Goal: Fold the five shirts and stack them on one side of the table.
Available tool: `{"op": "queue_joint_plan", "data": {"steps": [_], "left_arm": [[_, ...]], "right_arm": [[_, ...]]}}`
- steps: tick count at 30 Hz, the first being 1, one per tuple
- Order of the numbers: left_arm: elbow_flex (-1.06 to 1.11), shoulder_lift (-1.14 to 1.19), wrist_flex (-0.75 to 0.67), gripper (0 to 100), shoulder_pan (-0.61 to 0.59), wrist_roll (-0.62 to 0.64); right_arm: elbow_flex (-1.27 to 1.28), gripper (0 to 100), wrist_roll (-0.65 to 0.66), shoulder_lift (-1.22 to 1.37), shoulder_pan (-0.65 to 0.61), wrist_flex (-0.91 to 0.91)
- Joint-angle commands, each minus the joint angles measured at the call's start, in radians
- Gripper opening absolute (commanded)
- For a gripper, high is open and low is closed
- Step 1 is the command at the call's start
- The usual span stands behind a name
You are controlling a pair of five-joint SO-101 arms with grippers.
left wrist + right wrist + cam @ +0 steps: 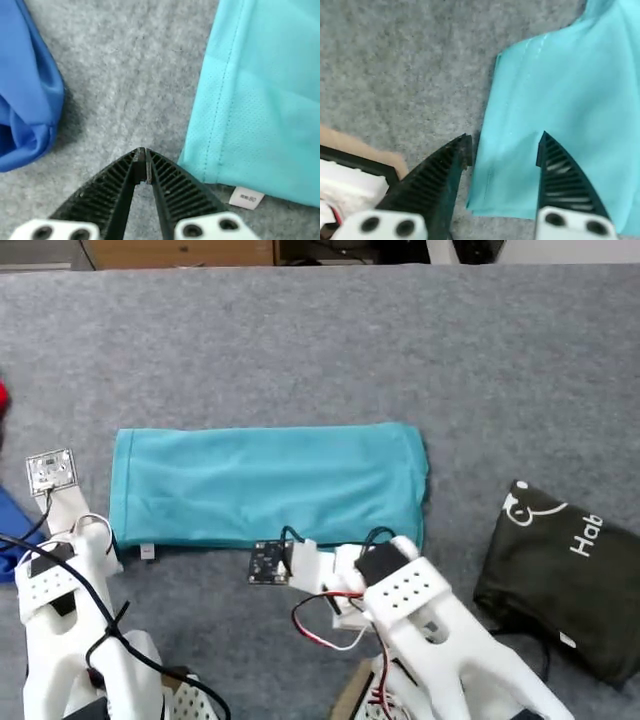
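At the left gripper (pixel 141 152): black fingers pressed together, pinching nothing. Hangs over the bare grey felt table (pixel 130 75). Just beside it on one side, a corner of the long teal folded shirt (pixel 260 100) with its small white tag (pixel 246 198). Near on the other side, a bunched-up blue cloth (pixel 25 100). Likely parked there, ready to grab that corner.

At the right gripper (pixel 505 142): fingers partly open, pinching nothing yet. Straddles the teal shirt's other near corner, one finger over the cloth and one over the table. Looks set to close on the edge, so as to lift both ends together for the next fold. Can't tell if touching.

Farther out past the right gripper, well apart: a folded black shirt with white print (pixel 560 580). Probably done and set aside to start the pile.
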Motion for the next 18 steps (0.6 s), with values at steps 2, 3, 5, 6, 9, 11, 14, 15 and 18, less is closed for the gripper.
{"op": "queue_joint_plan", "data": {"steps": [2, 3, 5, 6, 9, 11, 14, 15, 18], "left_arm": [[-0.005, -0.021, -0.014, 2, -0.008, -0.005], [-0.005, -0.021, -0.014, 2, -0.008, -0.005], [-0.005, -0.021, -0.014, 2, -0.008, -0.005], [-0.005, -0.021, -0.014, 2, -0.008, -0.005], [-0.005, -0.021, -0.014, 2, -0.008, -0.005], [-0.005, -0.021, -0.014, 2, -0.008, -0.005], [-0.005, -0.021, -0.014, 2, -0.008, -0.005], [-0.005, -0.021, -0.014, 2, -0.008, -0.005], [-0.005, -0.021, -0.014, 2, -0.008, -0.005]], "right_arm": [[0.005, 22.1, -0.014, 0.019, -0.008, -0.023], [0.008, 22.1, -0.014, 0.038, -0.008, -0.037], [0.008, 22.1, -0.014, 0.097, -0.008, -0.074], [0.008, 22.1, -0.015, 0.136, -0.008, -0.097], [0.001, 21.7, -0.020, 0.251, -0.008, -0.160], [-0.027, 21.7, -0.018, 0.297, -0.008, -0.150], [-0.031, 21.7, -0.015, 0.320, -0.008, -0.150], [-0.031, 21.7, -0.015, 0.320, -0.008, -0.150], [-0.031, 21.7, -0.015, 0.320, -0.008, -0.150]]}}
